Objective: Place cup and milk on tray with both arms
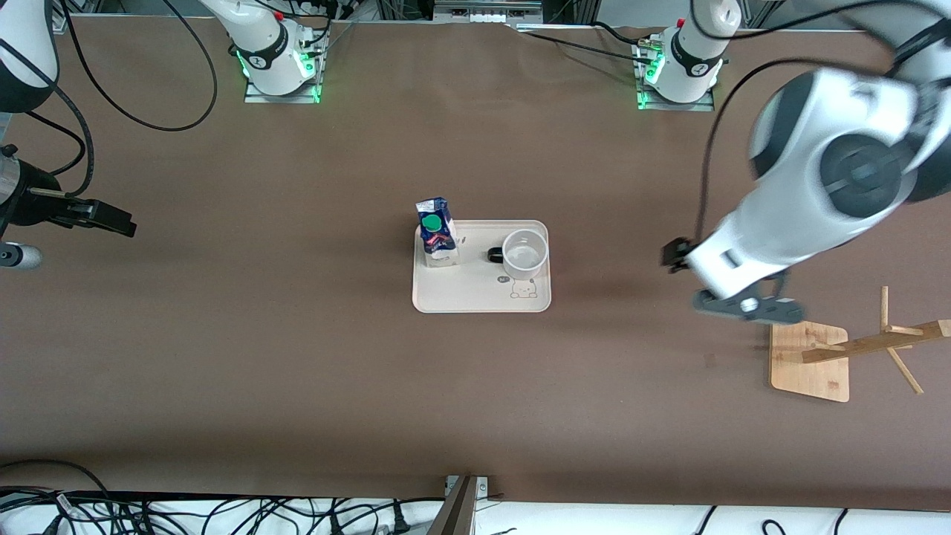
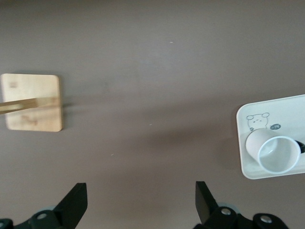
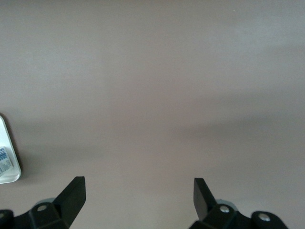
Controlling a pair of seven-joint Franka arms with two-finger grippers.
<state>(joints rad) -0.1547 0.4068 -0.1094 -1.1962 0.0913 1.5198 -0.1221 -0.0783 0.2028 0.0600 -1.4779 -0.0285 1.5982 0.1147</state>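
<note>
Tray [image 1: 481, 297] mid-counter [image 1: 297, 371]; milk [image 1: 437, 236] upright at its corner toward right arm's end, cup [image 1: 525, 253] upright beside milk, handle toward carton. Left gripper [image 2: 141, 202] fingers spread wide, holding nothing, over bare counter between tray and bamboo stand [image 1: 810, 362]. Right gripper [image 3: 138, 200] fingers wide, nothing held, over bare counter well apart from tray. Open counter all round tray. Tray cut off in both wrist views; cup visible in the left one.

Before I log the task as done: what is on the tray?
The milk stands on the tray at its right-arm end; the cup stands upright beside it, looking empty. The tray surface beneath both is covered.
</note>
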